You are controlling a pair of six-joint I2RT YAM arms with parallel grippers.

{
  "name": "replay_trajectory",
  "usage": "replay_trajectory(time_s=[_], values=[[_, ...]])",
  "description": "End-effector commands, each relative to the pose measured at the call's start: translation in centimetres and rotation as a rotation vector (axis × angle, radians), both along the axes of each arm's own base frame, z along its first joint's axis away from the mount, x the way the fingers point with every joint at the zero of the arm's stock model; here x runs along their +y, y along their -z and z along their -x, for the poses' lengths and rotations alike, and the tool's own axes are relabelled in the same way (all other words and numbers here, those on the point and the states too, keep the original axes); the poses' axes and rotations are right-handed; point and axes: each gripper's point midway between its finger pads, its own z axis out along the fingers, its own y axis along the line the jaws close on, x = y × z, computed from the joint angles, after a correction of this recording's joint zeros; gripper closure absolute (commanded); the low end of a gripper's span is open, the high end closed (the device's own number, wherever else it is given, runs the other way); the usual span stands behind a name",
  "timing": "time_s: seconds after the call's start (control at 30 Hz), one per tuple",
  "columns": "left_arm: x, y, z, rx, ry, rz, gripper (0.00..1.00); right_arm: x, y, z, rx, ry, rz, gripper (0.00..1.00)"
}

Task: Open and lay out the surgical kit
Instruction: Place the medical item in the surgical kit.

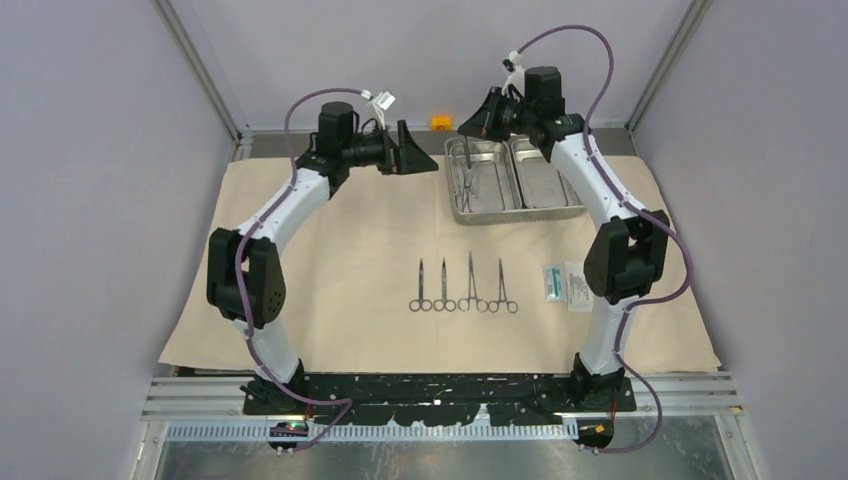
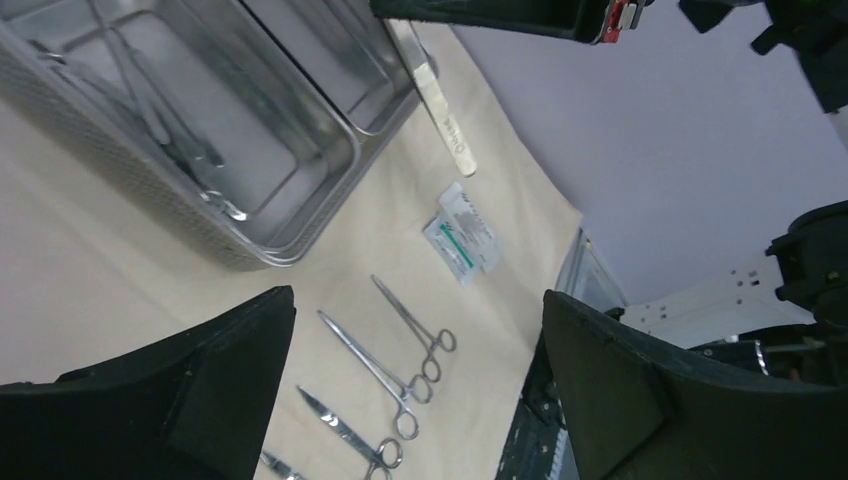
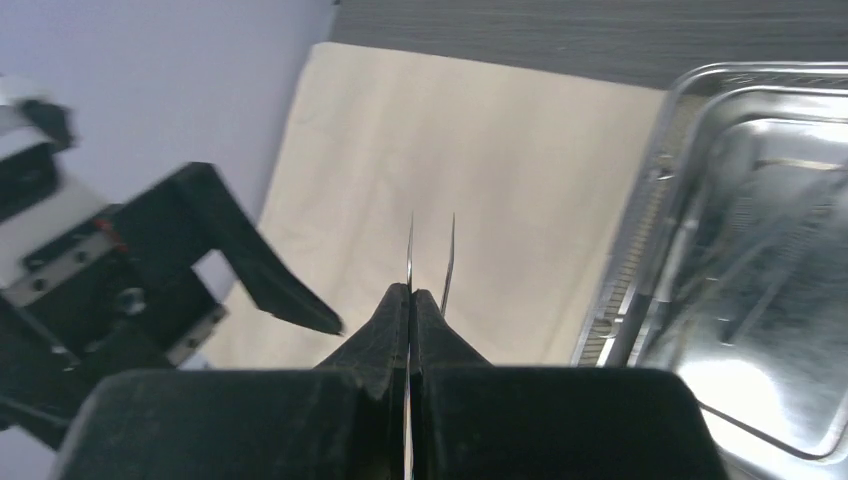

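Observation:
The beige cloth (image 1: 340, 260) lies spread on the table. The two-compartment steel tray (image 1: 515, 211) stands at its back centre, with several instruments (image 2: 160, 130) in the left compartment. Several ring-handled clamps (image 1: 465, 290) lie side by side mid-cloth and also show in the left wrist view (image 2: 400, 370). Two white/teal packets (image 1: 563, 283) lie to their right. My right gripper (image 1: 468, 125) is shut on steel tweezers (image 3: 448, 250), held above the tray's left edge, prongs sticking out past the fingertips. My left gripper (image 1: 425, 160) hangs open and empty left of the tray.
A small orange block (image 1: 440, 122) sits behind the cloth, between the two grippers. Grey walls close in both sides. A slim pale strip (image 2: 445, 120) shows past the tray's corner; I cannot tell what it is. The packets (image 2: 462, 232) lie close to the right arm's elbow (image 1: 625, 260).

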Motion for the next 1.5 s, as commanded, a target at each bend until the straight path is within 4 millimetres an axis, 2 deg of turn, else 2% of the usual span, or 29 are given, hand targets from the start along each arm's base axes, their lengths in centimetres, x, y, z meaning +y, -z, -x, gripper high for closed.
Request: replay_trajectory(time_s=[0.0,0.27,0.43,0.67,1.13,1.47], values=[[-2.8,-3.8,2.5,-0.034,0.106,0.193,0.05,2.8,-6.1,3.6,-0.074,-0.168,-0.275,0.99],[-5.4,-4.1,3.8,0.005,0.147,0.335,0.13,3.5,-7.9,6.3,-0.099,-0.232,-0.440,1.00],[-6.1,-4.2,3.1,0.047,0.147,0.405,0.17,3.7,-8.3,6.9,-0.080,-0.237,-0.528,0.99],[-6.2,-4.5,2.6,0.039,0.140,0.427,0.20,3.7,-8.7,7.4,-0.070,-0.237,-0.581,1.00],[-5.5,-5.1,1.7,0.034,0.145,0.485,0.47,3.4,-8.0,8.1,-0.054,-0.216,-0.588,0.99],[-5.7,-5.2,1.1,0.036,0.160,0.488,0.58,3.5,-6.8,7.8,-0.022,-0.201,-0.577,1.00]])
